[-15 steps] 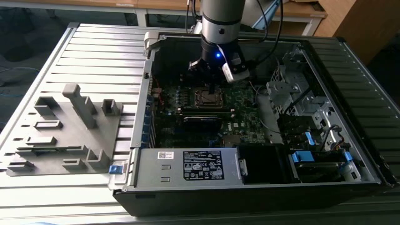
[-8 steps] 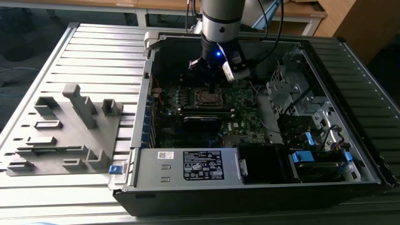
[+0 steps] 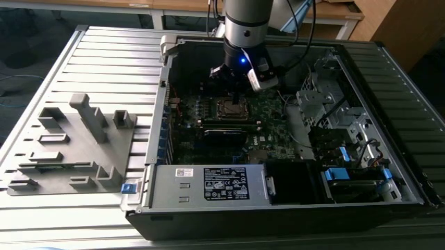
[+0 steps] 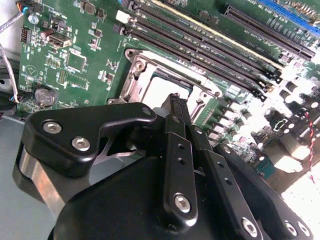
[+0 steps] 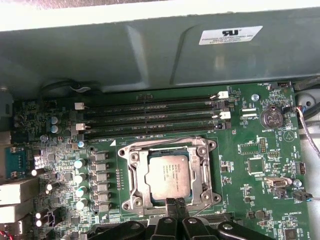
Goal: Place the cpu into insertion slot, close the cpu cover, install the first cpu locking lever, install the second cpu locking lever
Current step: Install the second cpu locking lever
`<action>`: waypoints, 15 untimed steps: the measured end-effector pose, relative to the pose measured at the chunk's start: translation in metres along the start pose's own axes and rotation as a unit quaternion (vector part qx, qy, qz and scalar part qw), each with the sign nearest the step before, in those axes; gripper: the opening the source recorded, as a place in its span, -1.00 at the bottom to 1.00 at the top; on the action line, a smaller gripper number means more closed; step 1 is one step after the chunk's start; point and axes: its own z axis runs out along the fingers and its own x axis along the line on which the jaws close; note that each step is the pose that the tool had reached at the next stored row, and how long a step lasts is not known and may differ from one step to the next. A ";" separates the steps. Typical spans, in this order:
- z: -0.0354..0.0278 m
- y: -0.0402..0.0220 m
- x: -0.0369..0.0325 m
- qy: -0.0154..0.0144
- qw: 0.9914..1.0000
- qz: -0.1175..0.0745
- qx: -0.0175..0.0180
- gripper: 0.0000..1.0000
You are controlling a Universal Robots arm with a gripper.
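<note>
1. The gripper hangs just over the near edge of the socket, its two fingers pressed together with nothing between them: clenched and empty. In the second wrist view the gripper shows the same thing, the black fingers side by side and ending at the socket's rim.

2. Just past the fingertips lies the cpu, flat in the socket, its dull silver top showing through a square opening. In the first wrist view it lies straight ahead of the fingers, towards the memory slots.

3. The cpu cover lies down around the cpu, a shiny frame with screws at its corners. I judge the chip seated and the cover lowered. Thin wire levers run along the socket's sides; whether either is latched I cannot tell.

4. The fingertips sit at the middle of the cover's near edge, so the nearest task things are that edge and the lever ends beside it. Whether the tips touch metal I cannot tell.

5. Beyond the socket run the memory slots, long axis parallel to the cover's far edge.

6. In the exterior view the arm comes down into the open case on the table, with the gripper above the cpu.
</note>
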 end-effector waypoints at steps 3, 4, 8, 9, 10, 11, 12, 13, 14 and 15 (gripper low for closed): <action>-0.0001 -0.0025 -0.0002 0.000 1.000 0.000 0.000 -0.79; -0.0001 -0.0029 -0.0003 0.000 1.000 0.000 0.000 -0.79; -0.0002 -0.0060 -0.0006 0.000 1.000 0.000 0.000 -0.79; -0.0003 -0.0070 -0.0007 0.000 1.000 0.000 0.000 -0.79; -0.0004 -0.0081 -0.0008 0.000 1.000 0.000 0.000 -0.79; -0.0004 -0.0093 -0.0009 0.000 1.000 0.000 0.000 -0.79; -0.0004 -0.0103 -0.0010 0.000 1.000 0.000 0.000 -0.79; -0.0005 -0.0115 -0.0012 0.000 1.000 0.000 0.000 -0.79; -0.0005 -0.0126 -0.0013 0.000 1.000 0.000 0.000 -0.79; -0.0006 -0.0136 -0.0014 0.000 1.000 0.000 0.000 -0.79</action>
